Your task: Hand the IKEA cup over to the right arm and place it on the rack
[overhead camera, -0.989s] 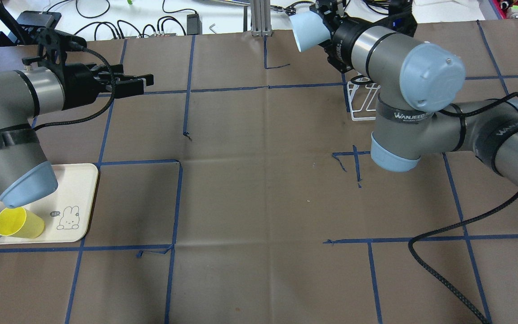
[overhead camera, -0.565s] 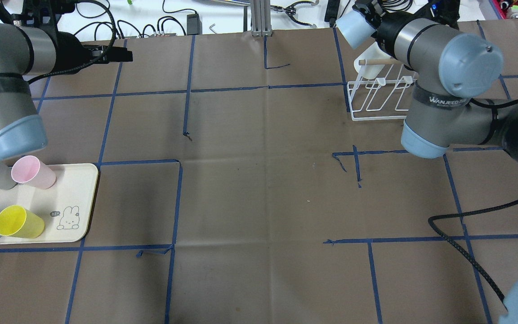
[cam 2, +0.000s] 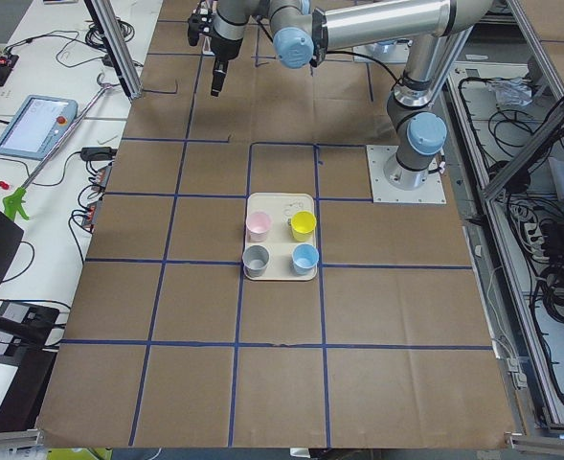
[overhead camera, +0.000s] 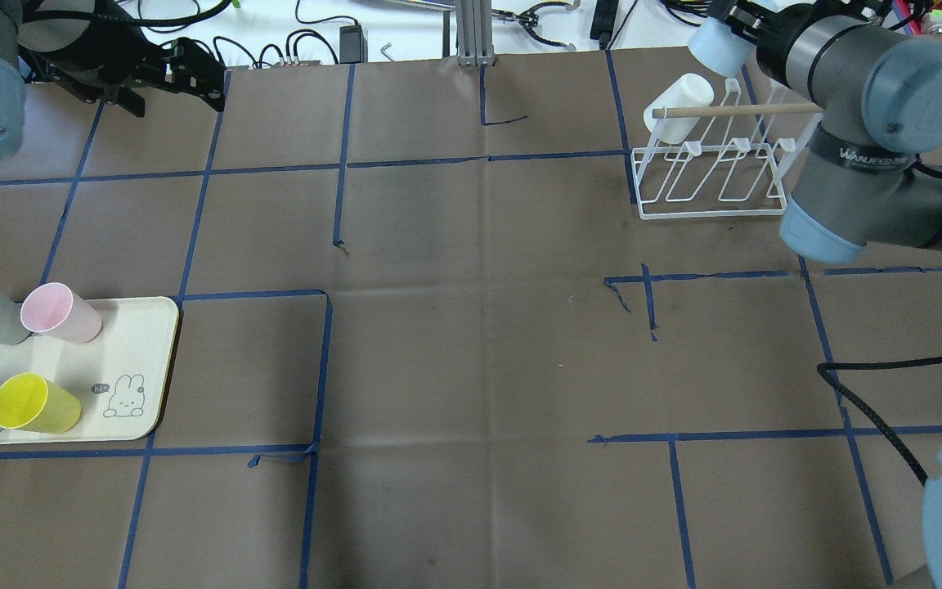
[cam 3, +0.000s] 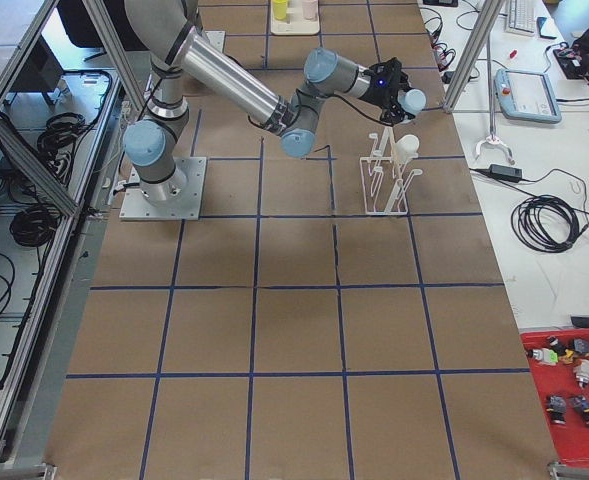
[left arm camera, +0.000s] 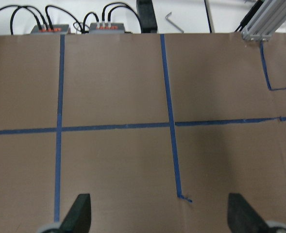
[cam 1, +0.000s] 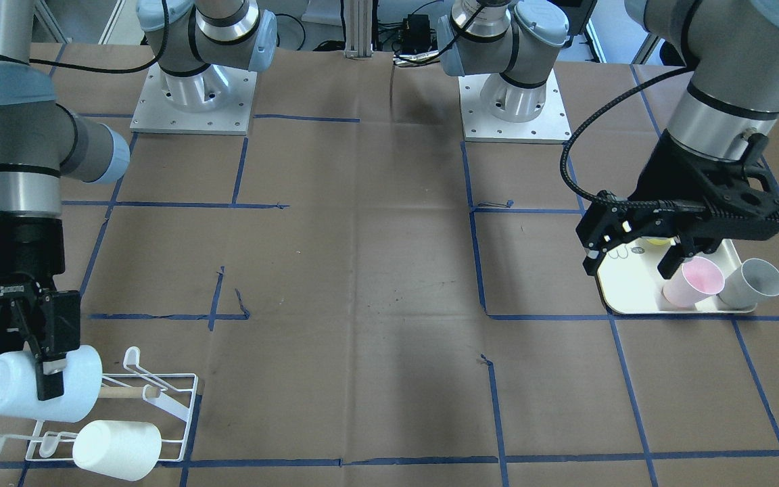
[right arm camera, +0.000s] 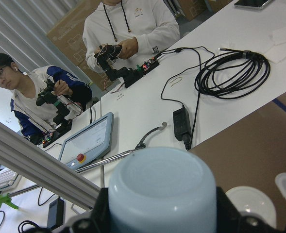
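Over the desk (overhead camera: 471, 327), the right end effector (cam 1: 48, 375) is pinching a pale-blue cup (cam 1: 7, 392) by the rack (overhead camera: 716, 172); the left end effector (left arm camera: 157, 216) is hanging spread.

The tabletop (overhead camera: 471, 352) is covered in brown paper crossed by blue tape lines (overhead camera: 405, 162). Beyond its far edge runs a white bench (right arm camera: 133, 111) strewn with black cables (right arm camera: 259, 65), two people (right arm camera: 133, 24) at it. Behind them stand a corrugated grey wall (right arm camera: 26, 24) and a cardboard box (right arm camera: 70, 34). The light is even.
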`<action>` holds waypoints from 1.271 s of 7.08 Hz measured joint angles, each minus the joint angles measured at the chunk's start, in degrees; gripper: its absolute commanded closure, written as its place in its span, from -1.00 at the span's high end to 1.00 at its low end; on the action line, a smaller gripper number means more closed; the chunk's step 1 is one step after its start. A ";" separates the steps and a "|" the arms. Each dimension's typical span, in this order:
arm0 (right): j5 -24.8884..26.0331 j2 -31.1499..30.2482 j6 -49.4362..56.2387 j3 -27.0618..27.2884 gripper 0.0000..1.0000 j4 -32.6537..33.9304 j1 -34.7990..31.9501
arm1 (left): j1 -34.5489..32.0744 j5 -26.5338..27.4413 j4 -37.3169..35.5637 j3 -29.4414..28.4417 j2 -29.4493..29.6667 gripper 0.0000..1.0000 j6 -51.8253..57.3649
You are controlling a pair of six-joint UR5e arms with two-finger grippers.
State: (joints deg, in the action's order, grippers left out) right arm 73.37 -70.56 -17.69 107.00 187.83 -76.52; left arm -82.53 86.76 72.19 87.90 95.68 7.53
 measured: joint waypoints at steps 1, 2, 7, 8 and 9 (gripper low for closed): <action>-0.30 2.32 5.95 -1.98 -0.86 0.14 1.57 | -2.18 1.80 4.10 -1.33 -0.28 0.99 -2.23; -0.49 4.65 11.76 -4.23 -0.86 0.31 2.62 | -3.40 2.58 5.90 -1.39 -0.64 0.99 -3.38; -0.71 12.00 23.35 -10.77 -0.86 0.68 5.58 | -4.12 2.94 6.51 2.78 -2.65 0.99 -4.98; -0.65 12.17 23.52 -9.90 -0.86 0.69 5.63 | -4.12 2.97 7.28 2.75 -2.94 0.99 -6.14; -0.48 12.14 24.17 -8.86 -0.85 0.69 5.66 | -4.13 2.97 8.47 2.62 -3.06 0.99 -6.94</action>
State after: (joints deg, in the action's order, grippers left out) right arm 72.89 -58.43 6.47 98.13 188.52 -70.86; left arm -86.66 89.73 80.66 90.52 92.62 0.59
